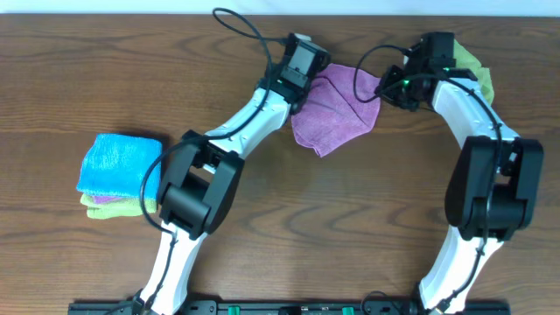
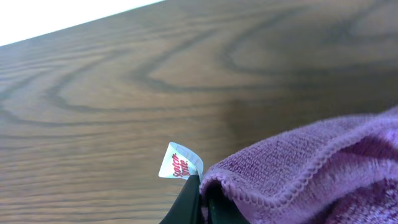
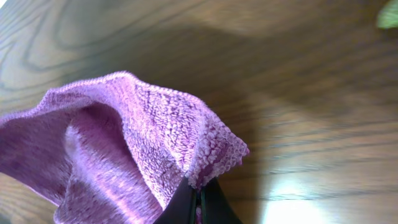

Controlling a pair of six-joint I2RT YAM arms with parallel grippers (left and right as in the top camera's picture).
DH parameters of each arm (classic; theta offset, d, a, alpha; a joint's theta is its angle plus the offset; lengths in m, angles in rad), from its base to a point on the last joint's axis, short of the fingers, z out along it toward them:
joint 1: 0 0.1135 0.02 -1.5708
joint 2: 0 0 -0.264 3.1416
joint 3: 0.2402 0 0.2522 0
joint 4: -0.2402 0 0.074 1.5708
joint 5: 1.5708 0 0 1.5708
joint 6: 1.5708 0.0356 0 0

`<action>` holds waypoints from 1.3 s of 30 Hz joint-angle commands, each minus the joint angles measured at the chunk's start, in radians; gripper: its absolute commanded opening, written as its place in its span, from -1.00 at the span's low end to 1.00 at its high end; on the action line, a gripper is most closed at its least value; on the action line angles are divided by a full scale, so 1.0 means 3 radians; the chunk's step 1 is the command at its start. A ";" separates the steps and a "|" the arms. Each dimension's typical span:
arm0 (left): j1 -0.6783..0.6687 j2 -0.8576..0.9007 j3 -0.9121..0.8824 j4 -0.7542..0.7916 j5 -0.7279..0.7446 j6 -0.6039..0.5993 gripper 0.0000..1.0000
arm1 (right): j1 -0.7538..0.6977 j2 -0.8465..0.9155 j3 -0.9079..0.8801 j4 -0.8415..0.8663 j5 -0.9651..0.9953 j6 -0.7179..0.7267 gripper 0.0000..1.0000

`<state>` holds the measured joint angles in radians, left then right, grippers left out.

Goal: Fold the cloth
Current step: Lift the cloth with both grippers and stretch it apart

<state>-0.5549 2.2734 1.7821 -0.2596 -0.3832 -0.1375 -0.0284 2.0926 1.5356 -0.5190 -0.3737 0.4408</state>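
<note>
left gripper [image 2: 200,190] clamped on cloth [image 1: 337,114] edge by tag [image 2: 179,163], right gripper [image 3: 199,193] pinching its corner, fingers mostly cropped. green cloth [image 1: 481,74] right of cloth, half hidden behind right arm [image 1: 459,101].

I am watching bright light glaring off the table [image 3: 298,205] in the right wrist view, the cloth [image 3: 124,130] casting a soft shadow.

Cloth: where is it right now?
Overhead, the cloth is at the table's far centre, held by the left gripper and right gripper at its top corners; a green cloth lies just right.
</note>
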 commanded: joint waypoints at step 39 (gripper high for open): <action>0.0206 -0.1317 0.0072 -0.2374 0.0322 -0.0877 -0.88 | 0.0437 -0.0980 0.0680 -0.2271 0.0951 -0.0566 -0.97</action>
<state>-0.4885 1.9209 1.7847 -0.9356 -0.2691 -0.3531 0.0986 1.8515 1.7267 -1.1728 -0.1787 0.2989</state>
